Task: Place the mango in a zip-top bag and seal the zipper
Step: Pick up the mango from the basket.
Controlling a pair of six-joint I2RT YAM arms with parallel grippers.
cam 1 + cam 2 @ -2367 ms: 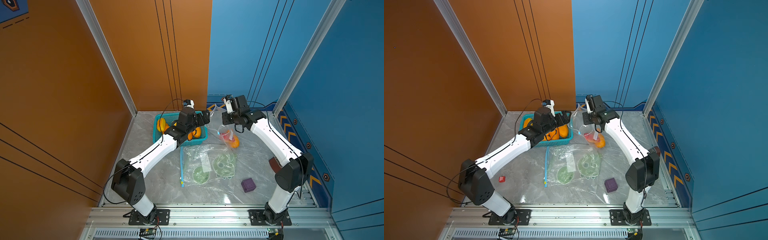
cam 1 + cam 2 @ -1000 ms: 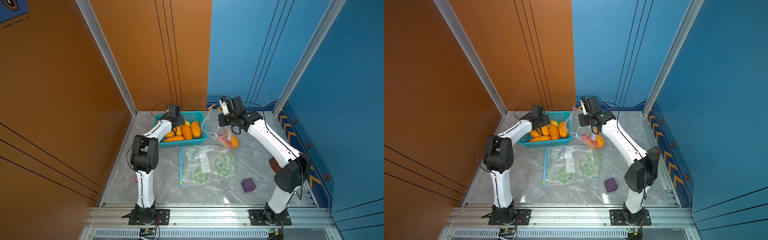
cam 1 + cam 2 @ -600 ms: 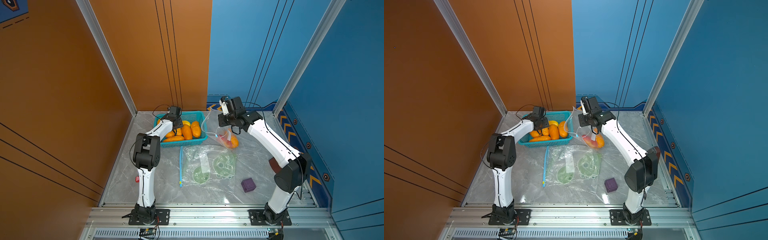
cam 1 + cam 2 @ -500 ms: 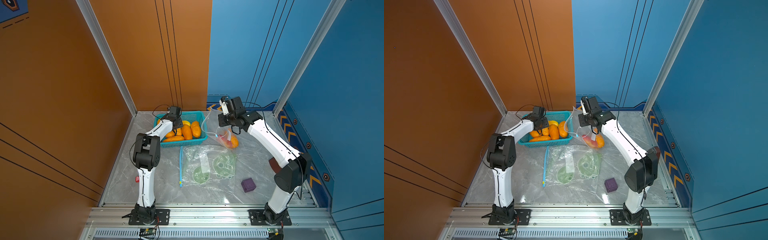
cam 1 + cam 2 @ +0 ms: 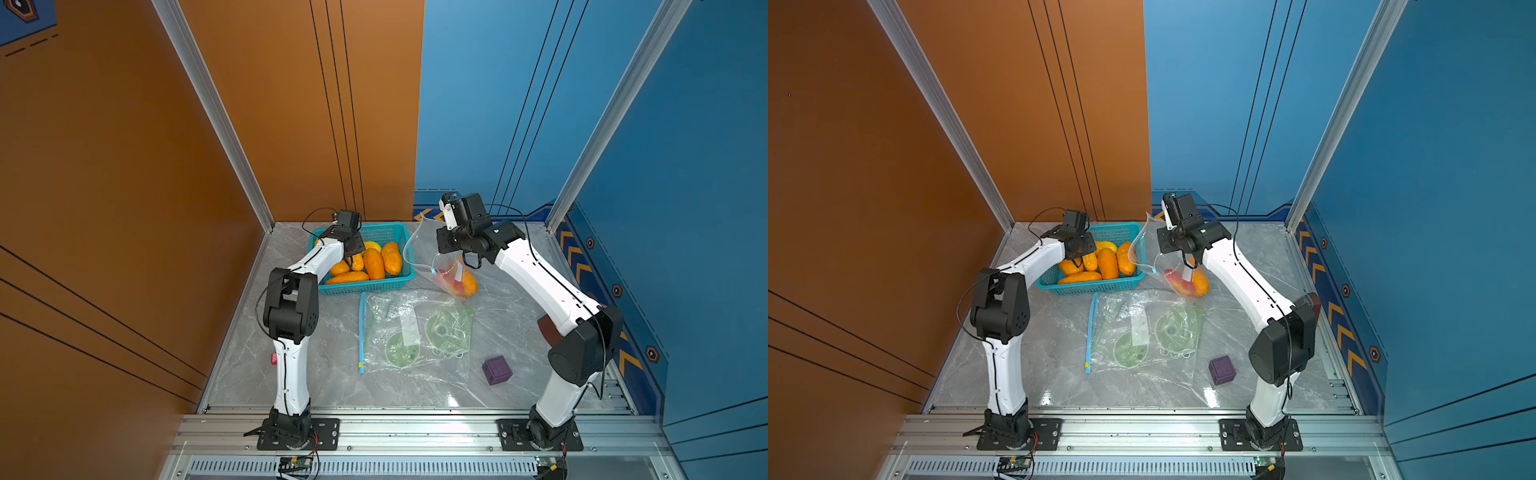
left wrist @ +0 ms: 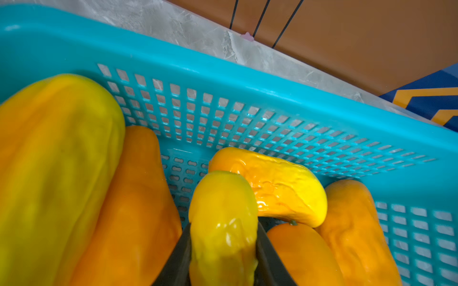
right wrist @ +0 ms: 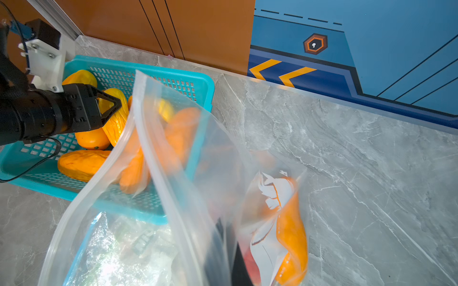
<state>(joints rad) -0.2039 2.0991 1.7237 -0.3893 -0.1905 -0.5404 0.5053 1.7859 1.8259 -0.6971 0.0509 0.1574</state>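
- Left fingers [image 6: 184,244] reach into the teal basket [image 6: 247,86] at the table's [image 5: 519,299] far left, closed snugly on a yellow mango [image 6: 223,205] (other mangoes [image 6: 138,210] lie around it)
- Right fingers [image 7: 238,262] pinch shut on the zip-top bag [image 7: 173,148], held open-mouthed just right of the basket, with an orange fruit [image 7: 291,235] inside

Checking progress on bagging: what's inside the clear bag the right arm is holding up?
One orange mango with red at one end lies at the bottom of the bag. A white label on the bag covers part of it; nothing else shows inside.
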